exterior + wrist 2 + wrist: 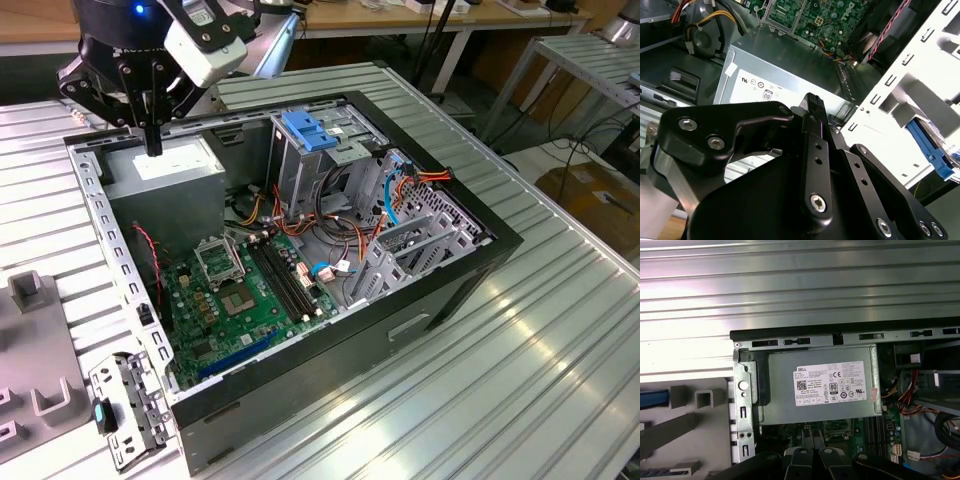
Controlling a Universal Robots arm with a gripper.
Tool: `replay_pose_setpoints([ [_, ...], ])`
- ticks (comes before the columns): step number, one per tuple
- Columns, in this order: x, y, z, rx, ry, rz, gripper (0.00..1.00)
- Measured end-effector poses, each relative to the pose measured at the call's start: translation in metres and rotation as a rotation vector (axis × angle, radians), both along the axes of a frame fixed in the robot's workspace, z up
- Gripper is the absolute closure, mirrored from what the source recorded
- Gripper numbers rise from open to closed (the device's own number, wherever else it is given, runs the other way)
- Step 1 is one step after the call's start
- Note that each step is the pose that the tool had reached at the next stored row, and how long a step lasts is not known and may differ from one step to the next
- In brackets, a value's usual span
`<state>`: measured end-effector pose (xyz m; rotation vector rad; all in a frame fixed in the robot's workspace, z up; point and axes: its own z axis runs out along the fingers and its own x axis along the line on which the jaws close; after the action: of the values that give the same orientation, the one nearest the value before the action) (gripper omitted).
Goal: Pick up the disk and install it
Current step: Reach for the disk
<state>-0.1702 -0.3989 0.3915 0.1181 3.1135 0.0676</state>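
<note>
The black hand hangs clenched and empty over the grey metal power supply box in the open black computer case. The blue-railed grey disk seems to lie outside the case wall, so no grasp is made yet.

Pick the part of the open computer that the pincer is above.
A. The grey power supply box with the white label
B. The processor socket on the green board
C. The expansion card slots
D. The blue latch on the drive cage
A: in the exterior view the pincer hangs just over the grey power supply box, and the first wrist view looks down on that box's white label.
</note>
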Motion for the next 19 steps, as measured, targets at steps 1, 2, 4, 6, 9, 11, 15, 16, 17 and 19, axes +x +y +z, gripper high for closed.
replay_pose_setpoints([
  [1, -0.0004, 0.0, 0.0, 0.0, 0.0, 0.0, 0.89],
  [2, -0.0009, 0.0, 0.0, 0.0, 0.0, 0.0, 0.89],
  [4, -0.0018, 0.0, 0.0, 0.0, 0.0, 0.0, 0.89],
  [6, -0.0027, 0.0, -0.0001, 0.0, 0.0, 0.0, 0.89],
  [9, -0.005, 0.0, -0.0001, 0.0, 0.0001, 0.0, 0.89],
  [11, -0.006, 0.0, -0.0001, 0.0, 0.0001, 0.0, 0.89],
  [15, -0.0081, 0.0, -0.0002, 0.0, 0.0, 0.0, 0.89],
  [16, -0.0086, 0.0, -0.0002, 0.0, 0.0, 0.0, 0.89],
  [17, -0.0091, 0.0, -0.0002, 0.0, 0.0, 0.0, 0.89],
  [19, -0.01, 0.0, -0.0002, 0.0, 0.0, 0.0, 0.89],
])
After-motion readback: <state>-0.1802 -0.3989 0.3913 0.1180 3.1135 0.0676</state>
